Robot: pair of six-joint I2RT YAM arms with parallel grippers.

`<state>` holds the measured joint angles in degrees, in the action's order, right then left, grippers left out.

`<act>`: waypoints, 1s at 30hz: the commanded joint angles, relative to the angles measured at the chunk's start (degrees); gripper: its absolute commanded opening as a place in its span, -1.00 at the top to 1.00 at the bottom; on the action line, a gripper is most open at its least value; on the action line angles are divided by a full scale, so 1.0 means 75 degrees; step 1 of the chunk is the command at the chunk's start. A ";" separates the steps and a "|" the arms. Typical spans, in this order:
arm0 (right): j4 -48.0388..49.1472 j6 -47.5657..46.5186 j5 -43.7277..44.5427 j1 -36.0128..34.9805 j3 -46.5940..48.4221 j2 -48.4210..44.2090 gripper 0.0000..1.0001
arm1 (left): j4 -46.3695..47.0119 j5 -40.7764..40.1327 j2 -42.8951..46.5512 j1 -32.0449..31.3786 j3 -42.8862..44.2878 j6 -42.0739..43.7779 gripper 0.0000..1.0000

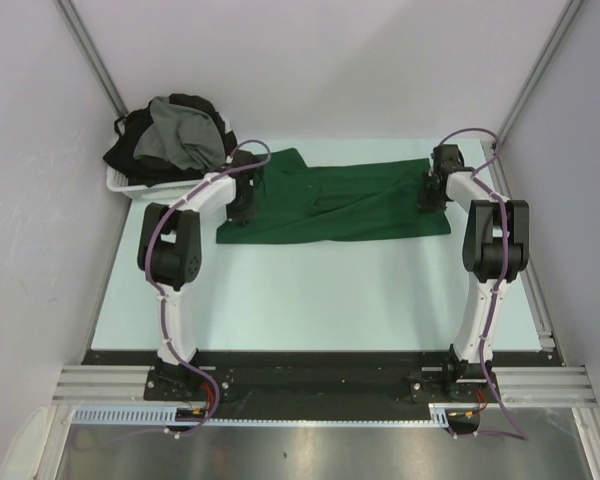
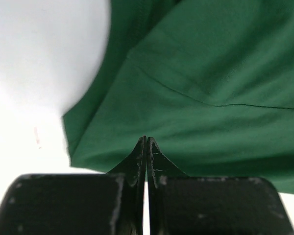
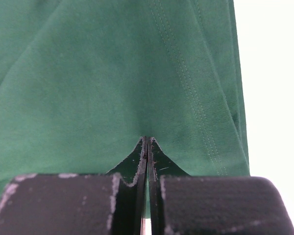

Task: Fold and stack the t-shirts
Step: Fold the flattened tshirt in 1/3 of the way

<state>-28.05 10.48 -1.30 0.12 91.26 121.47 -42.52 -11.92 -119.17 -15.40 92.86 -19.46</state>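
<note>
From above: the green shirt (image 1: 340, 205) lies spread across the far half of the table (image 1: 310, 300), with a claw lowered onto each end. The left claw (image 1: 245, 205) is at the left end and the right claw (image 1: 430, 195) at the right end. Beyond the left claw and to its outer side, a basket (image 1: 120, 183) holds a grey shirt (image 1: 180, 135) heaped on black shirts (image 1: 130, 152).

Left wrist: the left claw (image 2: 146, 142) has its jaws pressed together, tips meeting right at the cloth. The green shirt (image 2: 210, 73) fills the space ahead of it and to its right, and the shirt's edge curves past just left of the tips. Bare table (image 2: 39, 73) shows further left. Whether any fabric is caught between the tips cannot be told.

Right wrist: the right claw (image 3: 147, 142) is likewise clamped narrow, tips together on the green shirt (image 3: 88, 73). Cloth spreads ahead and to its left, and a stitched hem (image 3: 186, 78) runs just right of the tips. White table (image 3: 274, 98) lies beyond the hem. A pinch of fabric cannot be confirmed here either.
</note>
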 commanded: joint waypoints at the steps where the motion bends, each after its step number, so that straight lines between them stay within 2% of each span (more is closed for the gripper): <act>1: -0.0033 0.0009 0.0091 0.0007 0.0079 0.0093 1.00 | -0.0363 0.0067 -0.0422 -0.0138 0.0345 -0.0123 1.00; 11: -0.0361 0.0138 0.0173 0.0007 -0.0601 -0.0082 1.00 | -0.0670 0.0007 -0.0235 -0.0162 -0.0508 -0.0311 1.00; 25: -0.1227 0.0700 0.0173 0.0054 -0.1867 -0.0878 1.00 | -0.0670 -0.0050 0.1088 -0.0162 -0.2173 -0.0534 1.00; 30: -0.1286 0.0899 0.0677 0.0171 -0.2640 -0.1406 1.00 | -0.0682 -0.0156 0.1452 -0.0162 -0.2537 -0.0510 1.00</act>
<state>-27.59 15.73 -0.25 0.38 76.58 112.73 -41.74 -11.79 -111.46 -16.53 76.64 -23.07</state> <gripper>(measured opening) 0.009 0.003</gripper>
